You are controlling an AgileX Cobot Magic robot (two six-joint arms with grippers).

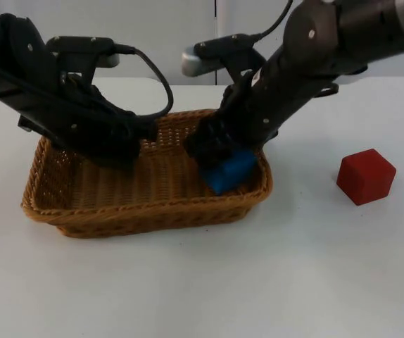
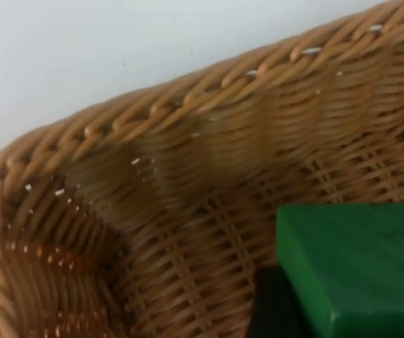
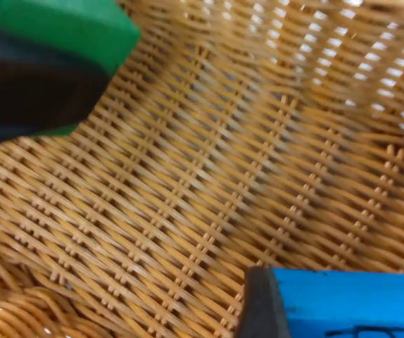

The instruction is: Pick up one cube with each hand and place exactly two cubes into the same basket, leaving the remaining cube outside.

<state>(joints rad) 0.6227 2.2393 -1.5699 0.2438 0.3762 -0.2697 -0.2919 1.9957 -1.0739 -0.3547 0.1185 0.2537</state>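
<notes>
Inside the basket [image 1: 82, 211], both cube-bearing tools; red cube [image 1: 366, 176] outside.

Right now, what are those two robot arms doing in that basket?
Both arms reach into the wicker basket. The left gripper carries a green cube and the right gripper a blue cube, both low over the basket's woven floor. A red cube sits outside on the white table.

A fixed top camera looks down and forward across the white table [image 1: 188, 282] toward 12 o'clock, while both wrist cameras sit very close inside the wicker basket [image 1: 146, 211] — sharing its woven floor and the green cube [image 3: 61, 28].
</notes>
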